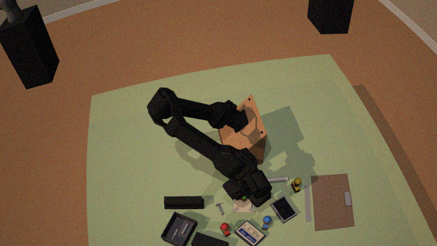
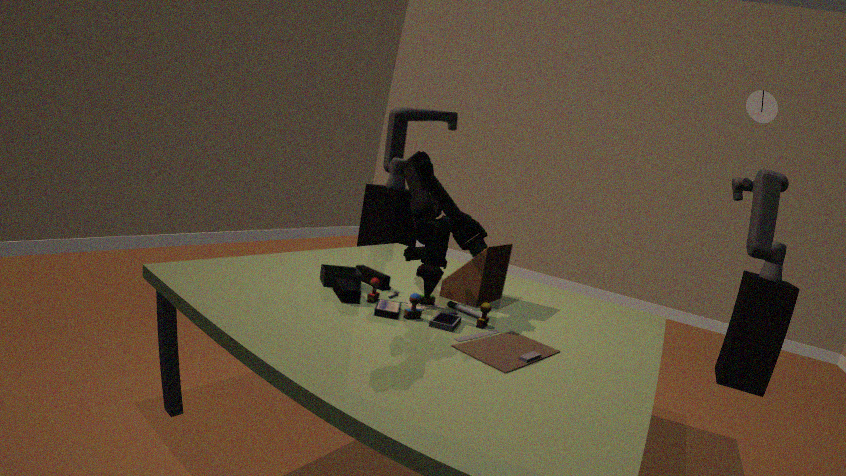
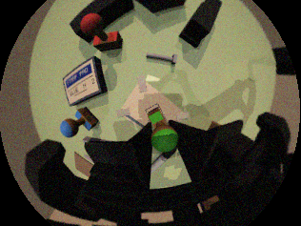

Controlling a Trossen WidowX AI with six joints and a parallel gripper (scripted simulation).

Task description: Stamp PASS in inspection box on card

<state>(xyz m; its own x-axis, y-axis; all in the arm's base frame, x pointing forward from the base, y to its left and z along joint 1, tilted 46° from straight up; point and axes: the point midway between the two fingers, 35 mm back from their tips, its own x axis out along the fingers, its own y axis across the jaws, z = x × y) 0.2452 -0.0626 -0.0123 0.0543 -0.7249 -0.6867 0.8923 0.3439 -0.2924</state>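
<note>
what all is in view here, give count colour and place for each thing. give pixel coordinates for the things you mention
green stamp (image 3: 164, 138): one, green, between the fingertips, over the card
card (image 3: 143, 101): one, pale, under the gripper
other stamps: three, red (image 1: 224, 226), blue (image 1: 266, 219), yellow (image 1: 297, 181), around the card
pads: two, one lidded (image 1: 250, 233), one dark and open (image 1: 283, 209)
open box: one, black, left in top view
black blocks: two, near the box
small metal piece (image 1: 219, 209): one, grey, left of card
pen: one, pale, by the yellow stamp
clipboard (image 1: 331, 204): one, brown, right
ruler: one, grey, beside clipboard
wedge: one, wooden, under the arm's base
background arms: two, grey, on black pedestals
wall clock: one, pale
arm, gripper (image 3: 159, 124): one each, black
</note>
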